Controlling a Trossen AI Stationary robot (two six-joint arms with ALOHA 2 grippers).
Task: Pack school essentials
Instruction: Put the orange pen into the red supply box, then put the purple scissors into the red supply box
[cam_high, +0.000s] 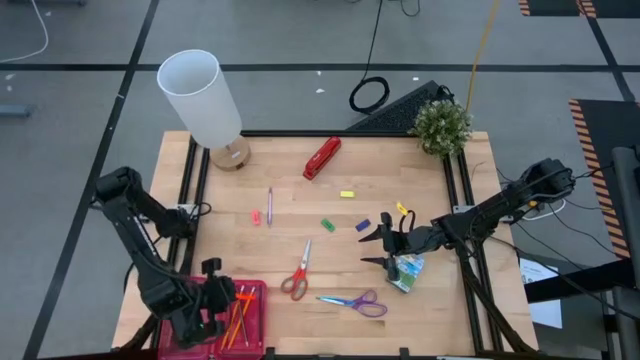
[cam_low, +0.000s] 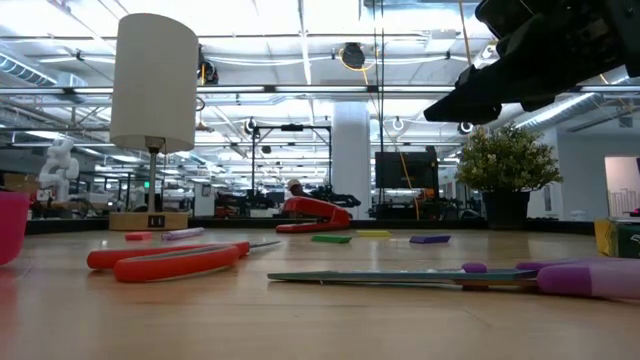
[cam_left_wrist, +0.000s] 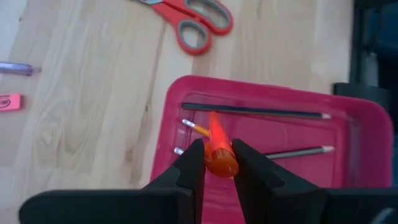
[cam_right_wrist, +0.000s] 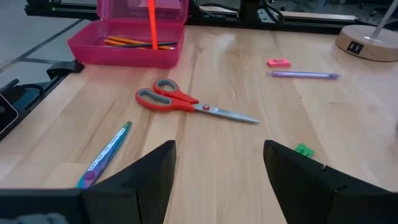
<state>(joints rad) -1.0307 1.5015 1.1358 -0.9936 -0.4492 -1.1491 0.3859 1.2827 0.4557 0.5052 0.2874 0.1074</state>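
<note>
Orange marker (cam_left_wrist: 219, 149) was pinched upright in the left claw (cam_high: 222, 305) directly over the pink tray (cam_left_wrist: 348, 115) at the table's (cam_high: 300, 215) near-left corner, presumably so it would drop among the pencils already inside. Right claw (cam_high: 379, 247) hovered spread wide, empty, beside the crayon box (cam_high: 408, 270). Red-handled scissors (cam_high: 298, 274) lay unpacked; no legible writing anywhere.

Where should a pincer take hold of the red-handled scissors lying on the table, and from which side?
Probably across the closed blades of the red-handled scissors, just past the pivot, coming from straight above. They lie flat, blades shut into one narrow bar; the loops are wider and awkward to pinch.
</note>
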